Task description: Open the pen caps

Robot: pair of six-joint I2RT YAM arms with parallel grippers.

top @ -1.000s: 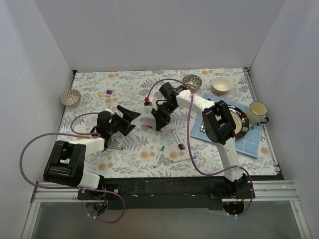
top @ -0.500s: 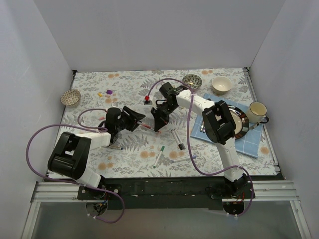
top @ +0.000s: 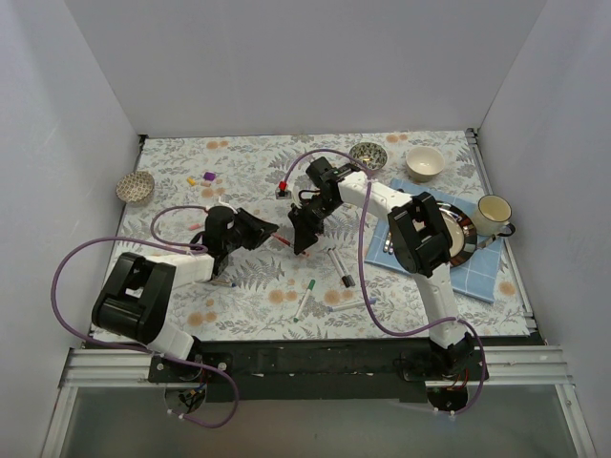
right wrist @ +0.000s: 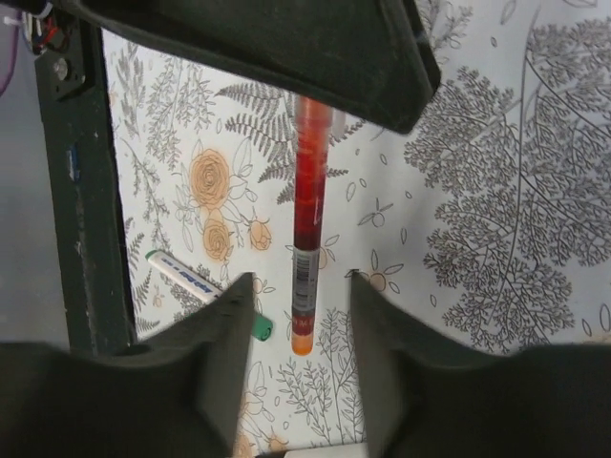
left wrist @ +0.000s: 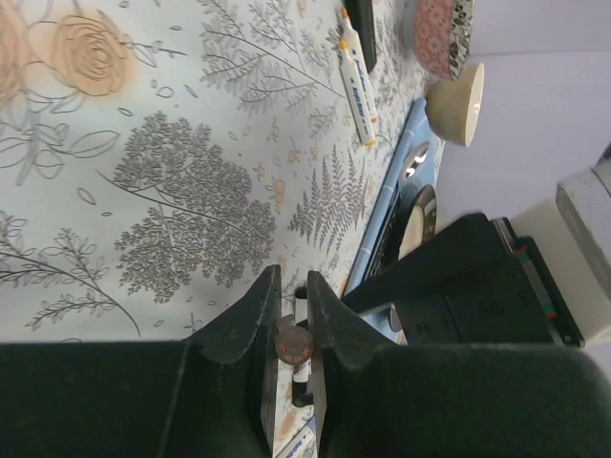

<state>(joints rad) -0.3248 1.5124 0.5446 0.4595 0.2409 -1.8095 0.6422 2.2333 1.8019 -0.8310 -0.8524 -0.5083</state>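
A red pen (right wrist: 307,191) hangs above the flowered table between my two grippers, also seen as a short red line (top: 284,242) from above. My left gripper (left wrist: 293,315) is shut on the pen's red cap end (left wrist: 293,343), which shows end-on as a round disc between its jaws. My right gripper (right wrist: 301,310) is open, a finger on each side of the red barrel and orange tail (right wrist: 302,342), touching neither. From above, the left gripper (top: 264,229) and right gripper (top: 300,237) face each other closely. A green-capped pen (top: 305,301) lies nearer the front.
A black-capped pen (top: 341,267) and a blue-capped pen (top: 354,304) lie right of centre. Loose yellow (top: 191,180) and purple (top: 209,176) caps sit back left near a patterned bowl (top: 135,187). At right are a cream bowl (top: 425,162), metal plate (top: 465,229), blue cloth (top: 482,275) and mug (top: 493,214).
My left gripper swung right to the pen and shut on its red end. My right gripper, shut on the barrel before, has opened around it.
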